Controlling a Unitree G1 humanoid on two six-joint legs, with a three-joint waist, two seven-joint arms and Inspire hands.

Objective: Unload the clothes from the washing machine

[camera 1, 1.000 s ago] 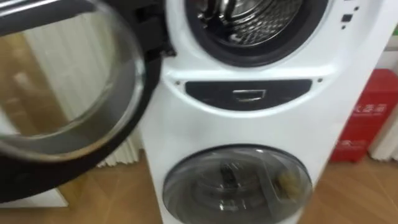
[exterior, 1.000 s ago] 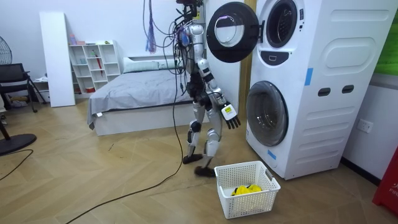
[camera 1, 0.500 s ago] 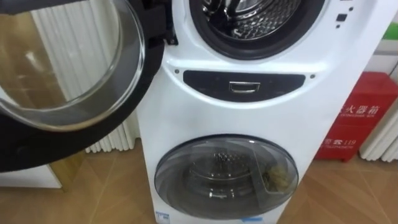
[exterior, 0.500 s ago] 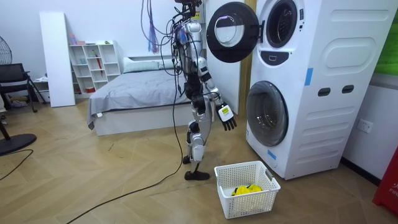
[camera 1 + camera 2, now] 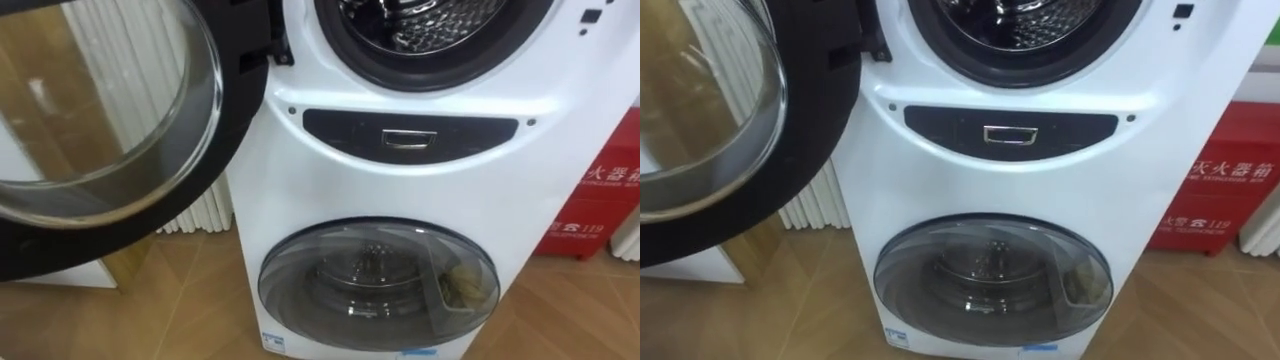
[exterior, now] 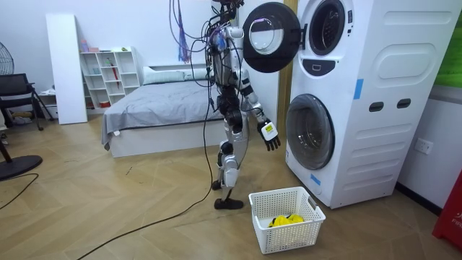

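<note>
The robot stands upright on the wood floor [image 6: 108, 209] just in front of the washer [image 5: 420, 190], on the room view's left of it, facing its stacked fronts. The washer's top door [image 5: 100, 110] is swung wide open toward the robot's left, its glass ringed in black. The top drum [image 5: 430, 25] stands uncovered; the part of it in the eye views is ribbed metal, and whether clothes lie deeper in cannot be told. Under the drum mouth a dark panel [image 5: 410, 135] runs across the washer's front, and below that the bottom door [image 5: 375, 285] is closed. Behind its glass, low on the washer's right side, sits a brownish lump [image 5: 462, 288]; whether it is cloth cannot be told. A red box [image 5: 600, 200] stands just beside the washer on its right. In the room view the right hand [image 6: 269, 135] hangs at thigh height between the robot and the washer's bottom door, apart from the washer, its fingers loose and pointing down with nothing in them. A white basket [image 6: 292, 237] sits on the floor near the washer's foot, just beside the robot's feet, and a yellow cloth [image 6: 286, 219] lies in its bottom. Well away from the washer, behind the robot, stands a bed [image 6: 159, 108].
</note>
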